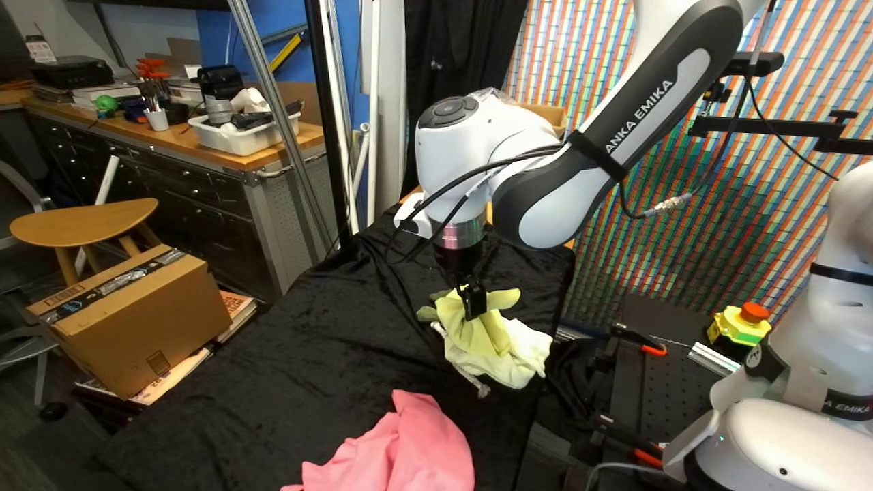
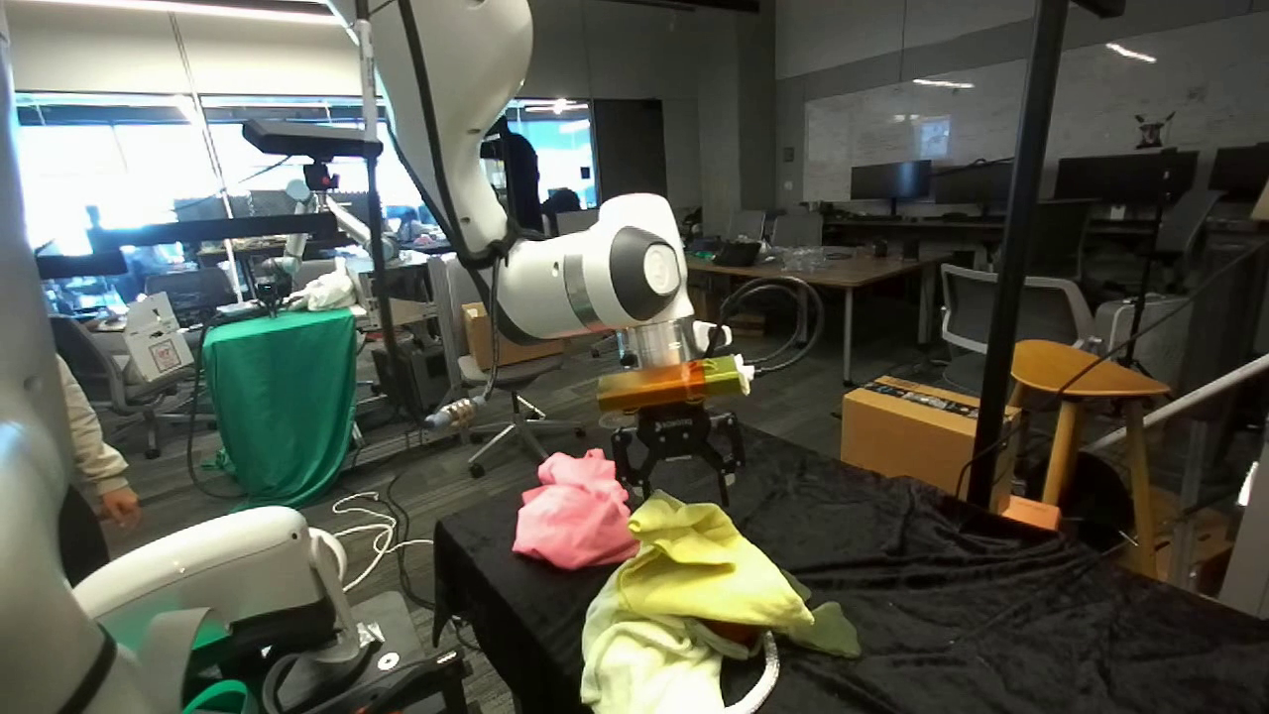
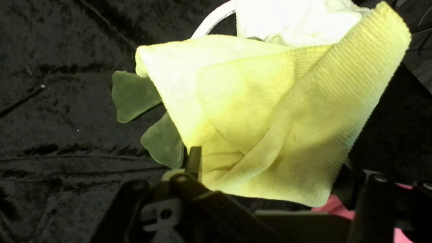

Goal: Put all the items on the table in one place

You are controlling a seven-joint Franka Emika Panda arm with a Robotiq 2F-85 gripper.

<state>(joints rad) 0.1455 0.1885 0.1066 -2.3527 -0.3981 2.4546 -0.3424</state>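
So ribbed yel. cloth overlaps off-wht cloth.

The yellow cloth looks matt and partly ribbed, the black table cover velvety.

I get hard white glare from the windows in an exterior view, dimness around them, and bright streaks on the whiteboard. My wrist view burns out the pale cloth and leaves the pincer dark and soft-edged.
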